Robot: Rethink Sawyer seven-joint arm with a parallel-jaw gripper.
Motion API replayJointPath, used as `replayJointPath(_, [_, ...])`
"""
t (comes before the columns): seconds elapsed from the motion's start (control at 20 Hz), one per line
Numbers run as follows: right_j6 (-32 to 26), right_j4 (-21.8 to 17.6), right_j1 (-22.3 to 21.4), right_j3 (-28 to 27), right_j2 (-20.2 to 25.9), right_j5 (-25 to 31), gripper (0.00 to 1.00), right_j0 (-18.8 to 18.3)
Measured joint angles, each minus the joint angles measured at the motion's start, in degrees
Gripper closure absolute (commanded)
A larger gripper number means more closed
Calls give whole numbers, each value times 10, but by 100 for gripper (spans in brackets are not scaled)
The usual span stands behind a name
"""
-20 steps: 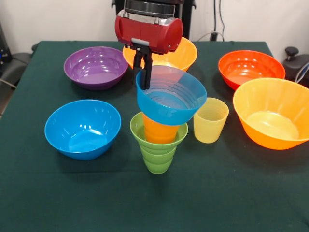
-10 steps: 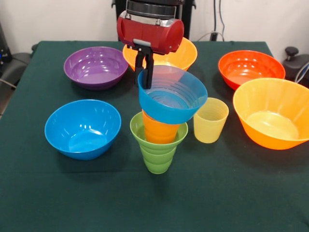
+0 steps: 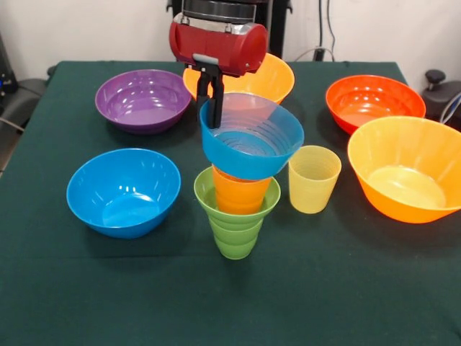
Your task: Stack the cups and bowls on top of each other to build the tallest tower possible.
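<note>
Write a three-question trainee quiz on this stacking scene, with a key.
1. True or false: the tool grips the rim of the translucent blue bowl.
2. Which cup stands alone on the table? A green B pale yellow C orange
3. Fill in: the orange cup sits inside the ____ cup.

Key: 1 true. 2 B, the pale yellow cup. 3 green.

1. A dark green cloth covers the bench.
2. A pale wall stands at the far side.
3. Black cables hang down the wall just right of centre.
</note>
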Motion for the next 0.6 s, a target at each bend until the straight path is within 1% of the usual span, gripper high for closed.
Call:
replayJointPath(0.3, [0, 0, -9, 20, 25, -23, 100, -31])
replayJointPath(0.6, [0, 0, -11, 31, 47, -35, 100, -57])
